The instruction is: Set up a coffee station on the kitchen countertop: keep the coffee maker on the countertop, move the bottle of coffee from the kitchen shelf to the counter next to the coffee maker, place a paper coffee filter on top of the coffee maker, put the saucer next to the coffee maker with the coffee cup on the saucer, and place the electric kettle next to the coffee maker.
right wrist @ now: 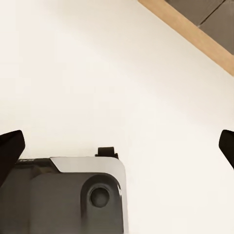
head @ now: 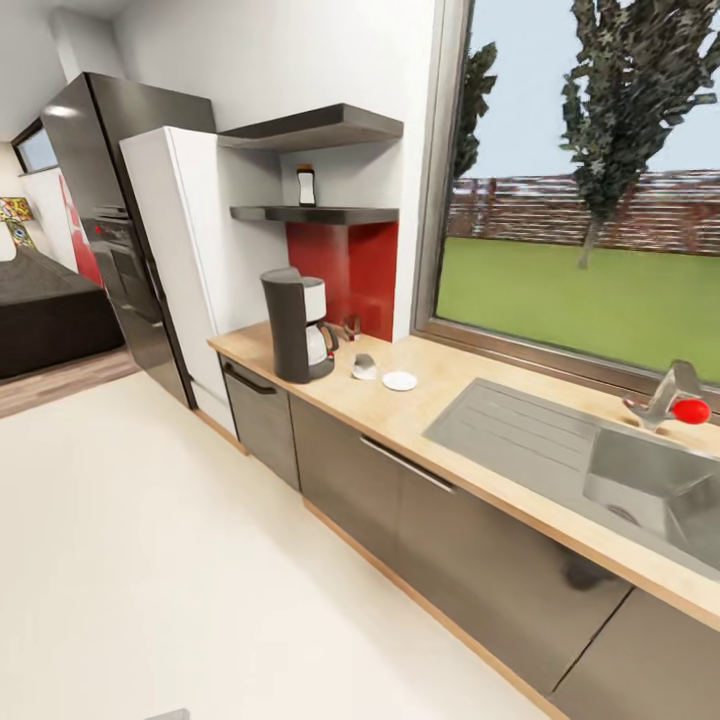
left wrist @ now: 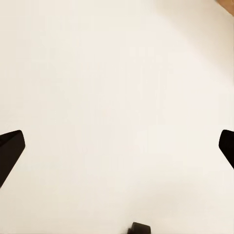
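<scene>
approaching: i rolled over the pale floor (head: 150,560) toward the kitchen surface (head: 440,400), nothing in hand.
coffee maker: it stood at the surface's far end (head: 297,325), carafe toward the sink (head: 640,470).
bottle of coffee: it sat upright on the lower shelf (head: 320,214), bottle at (head: 305,186), above the coffee maker.
saucer and filter: the saucer (head: 399,380) lay just beside the white paper coffee filter.
handling: i judged the bottle light, rigid and smooth, best taken around its waist; the cup and saucer looked fragile.
left tool: spread wide (left wrist: 117,146), empty, pointing down at the floor.
right tool: spread wide (right wrist: 117,146), empty, aimed down over the floor beside the cabinet base.
</scene>
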Motion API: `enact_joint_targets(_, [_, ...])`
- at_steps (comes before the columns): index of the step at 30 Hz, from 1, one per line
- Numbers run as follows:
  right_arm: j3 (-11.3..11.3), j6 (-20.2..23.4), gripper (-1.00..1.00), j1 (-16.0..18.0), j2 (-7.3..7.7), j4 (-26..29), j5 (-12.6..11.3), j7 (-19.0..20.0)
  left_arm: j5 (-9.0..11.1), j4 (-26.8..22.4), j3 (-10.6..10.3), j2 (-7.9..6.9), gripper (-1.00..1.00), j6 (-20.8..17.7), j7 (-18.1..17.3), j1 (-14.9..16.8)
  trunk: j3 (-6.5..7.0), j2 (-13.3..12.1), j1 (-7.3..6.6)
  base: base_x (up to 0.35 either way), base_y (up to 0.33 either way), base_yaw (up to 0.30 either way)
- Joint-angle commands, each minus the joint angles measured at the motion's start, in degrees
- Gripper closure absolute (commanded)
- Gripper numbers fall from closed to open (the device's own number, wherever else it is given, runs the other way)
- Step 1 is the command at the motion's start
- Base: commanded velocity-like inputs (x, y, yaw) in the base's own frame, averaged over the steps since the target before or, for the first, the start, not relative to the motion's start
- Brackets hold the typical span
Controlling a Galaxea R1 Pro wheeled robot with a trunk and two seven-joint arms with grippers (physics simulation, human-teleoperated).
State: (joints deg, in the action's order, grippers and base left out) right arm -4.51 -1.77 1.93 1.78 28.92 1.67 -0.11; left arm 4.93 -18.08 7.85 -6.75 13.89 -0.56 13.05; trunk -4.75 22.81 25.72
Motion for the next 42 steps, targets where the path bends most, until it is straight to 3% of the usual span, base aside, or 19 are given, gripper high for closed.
enact_joint_targets(1, [-0.2, -0.2, -1.0, 0.0, -0.03, 0.0, 0.2, 0.0, 0.5, 0.1, -0.1, 0.0, -1.0, 0.2, -0.1, 0.1, -0.12, 0.1, 0.06, 0.282, 0.234, 0.0])
enact_joint_targets(33, [-0.2, -0.2, -1.0, 0.1, -0.11, 0.0, 0.2, -0.1, 0.5, 0.1, -0.1, 0.16, -1.0, 0.2, -0.1, 0.1, -0.12, 0.1, 0.06, 0.257, 0.252, 0.0])
enact_joint_targets(42, [-0.2, -0.2, -1.0, 0.1, -0.11, -0.1, 0.1, 0.0, 0.5, 0.1, -0.1, 0.16, -1.0, 0.2, 0.0, 0.0, -0.12, 0.1, 0.06, 0.115, 0.322, -0.194])
